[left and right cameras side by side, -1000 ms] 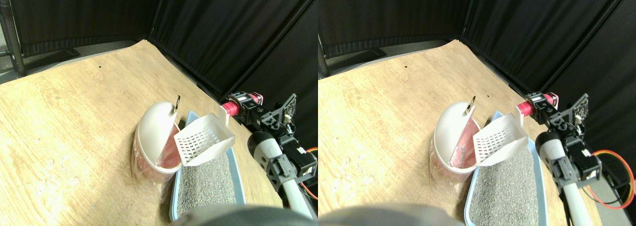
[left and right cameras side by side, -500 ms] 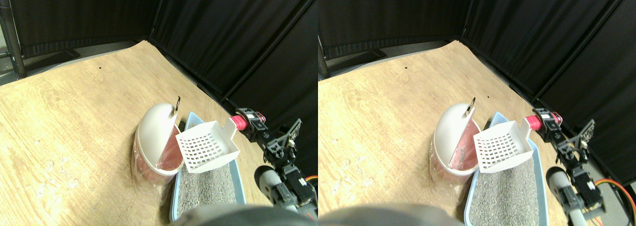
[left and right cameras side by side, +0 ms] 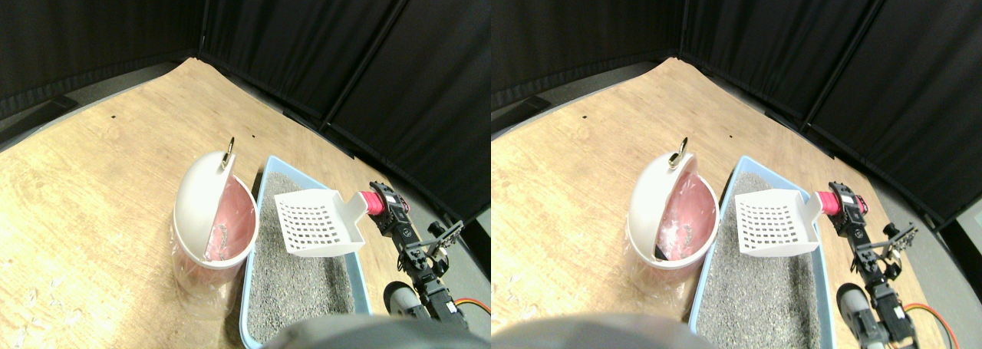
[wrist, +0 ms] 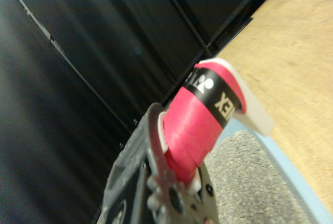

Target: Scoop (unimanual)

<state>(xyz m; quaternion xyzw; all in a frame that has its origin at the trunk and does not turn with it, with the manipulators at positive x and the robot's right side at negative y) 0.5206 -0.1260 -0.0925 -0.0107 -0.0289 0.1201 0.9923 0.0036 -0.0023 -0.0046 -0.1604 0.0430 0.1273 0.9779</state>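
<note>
Since a second ago, when the white slotted scoop [left and right cameras side by side: 317, 223] was tipped against the open mouth of the white bin [left and right cameras side by side: 205, 211], it has swung away from the bin and now hangs level above the grey litter in the blue litter tray [left and right cameras side by side: 265, 182], its open front facing the bin but clear of it. The camera has also shifted, so the whole scene sits differently in frame; the bin and tray themselves lie as before on the wooden table [left and right cameras side by side: 92, 180].

Relative to the tray, the scoop hovers over its far half, apart from the litter surface. The bin stands just beside the tray's long edge, its lid tilted up and its pink liner [left and right cameras side by side: 230, 218] showing.

The right gripper [left and right cameras side by side: 381, 205] sits beyond the tray's other long edge, at the scoop's handle end. The handle's pink wrapping [wrist: 195, 125] runs straight out of the dark jaw frame in the wrist view, and the jaws are clamped on it. The scoop's basket lies on the bin side of the gripper, reaching out over the tray.
</note>
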